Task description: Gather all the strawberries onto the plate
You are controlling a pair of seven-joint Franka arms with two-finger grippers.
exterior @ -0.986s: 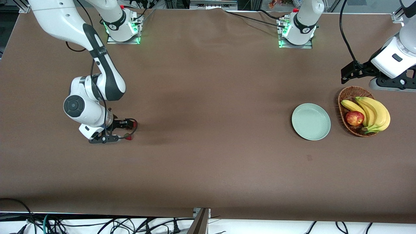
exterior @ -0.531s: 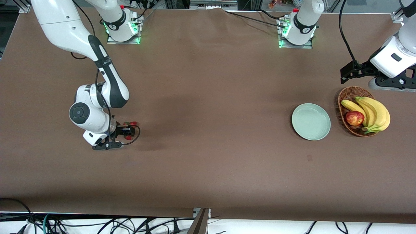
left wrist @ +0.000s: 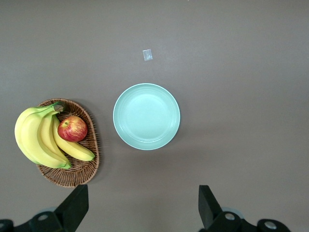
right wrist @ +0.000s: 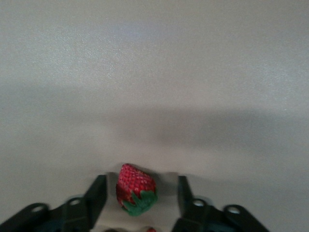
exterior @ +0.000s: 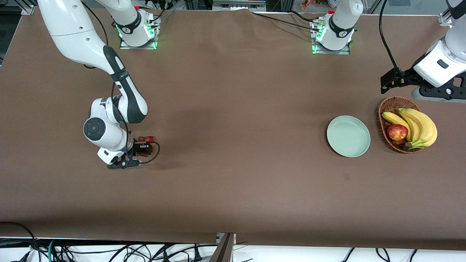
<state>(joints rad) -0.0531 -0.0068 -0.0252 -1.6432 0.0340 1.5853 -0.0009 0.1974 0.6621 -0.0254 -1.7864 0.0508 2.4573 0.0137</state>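
Right gripper [right wrist: 140, 195] has narrowed around a strawberry [right wrist: 136, 189].

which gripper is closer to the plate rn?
Left. The left gripper hangs above the table beside the basket, near the plate. The right gripper is down around a strawberry at the right arm's end.
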